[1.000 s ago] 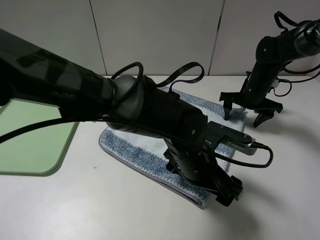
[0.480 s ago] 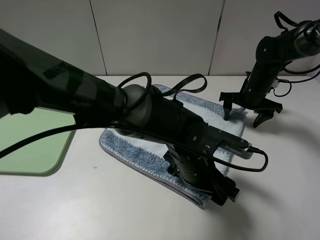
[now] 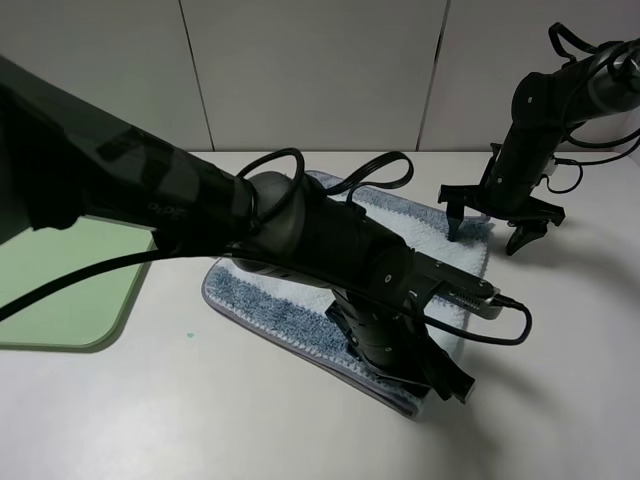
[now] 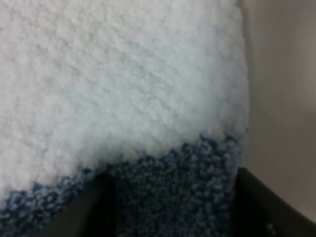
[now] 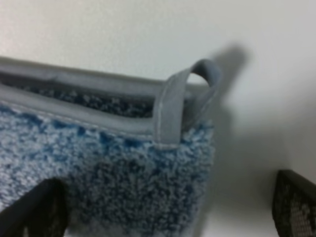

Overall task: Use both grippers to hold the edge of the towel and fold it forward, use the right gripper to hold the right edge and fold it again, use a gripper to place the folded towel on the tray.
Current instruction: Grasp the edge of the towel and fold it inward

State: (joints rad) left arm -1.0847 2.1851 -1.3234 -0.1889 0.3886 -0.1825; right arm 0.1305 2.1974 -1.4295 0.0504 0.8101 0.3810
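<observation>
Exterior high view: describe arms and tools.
The left arm and right arm are glossy black with rounded joints and looping black cables; the left bears faint lettering. The right tool is a black two-fingered claw; the left tool is black too.

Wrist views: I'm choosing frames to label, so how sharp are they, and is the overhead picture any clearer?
Left wrist: soft all over, the towel pile smeared, the left fingers just dark blurs. Right wrist: the grey loop fairly crisp, casting a shadow on the table, the right fingers blurred. Exterior high: sharper, but the left arm is a dark mass hiding much towel.
</observation>
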